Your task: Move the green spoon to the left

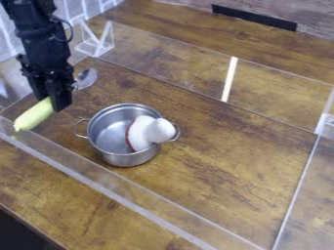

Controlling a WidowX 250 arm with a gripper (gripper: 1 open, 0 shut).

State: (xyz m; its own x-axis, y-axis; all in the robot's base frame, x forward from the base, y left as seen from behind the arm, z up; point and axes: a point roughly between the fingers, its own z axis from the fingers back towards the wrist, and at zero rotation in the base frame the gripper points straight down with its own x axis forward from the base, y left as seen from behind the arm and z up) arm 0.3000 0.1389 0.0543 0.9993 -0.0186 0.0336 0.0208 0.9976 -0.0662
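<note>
The green spoon (35,113) shows its thick yellow-green handle at the far left, slanting down toward the table edge. Its silver bowl shows just right of the fingers. My black gripper (59,97) points straight down and is shut on the spoon's upper end, low over the wooden table (222,166). The spoon's lower tip lies close to or on the table surface; I cannot tell which.
A small steel pot (125,135) with a white object (152,130) inside stands just right of the gripper. Clear acrylic walls (229,78) border the table. A white rack (94,37) stands at the back left.
</note>
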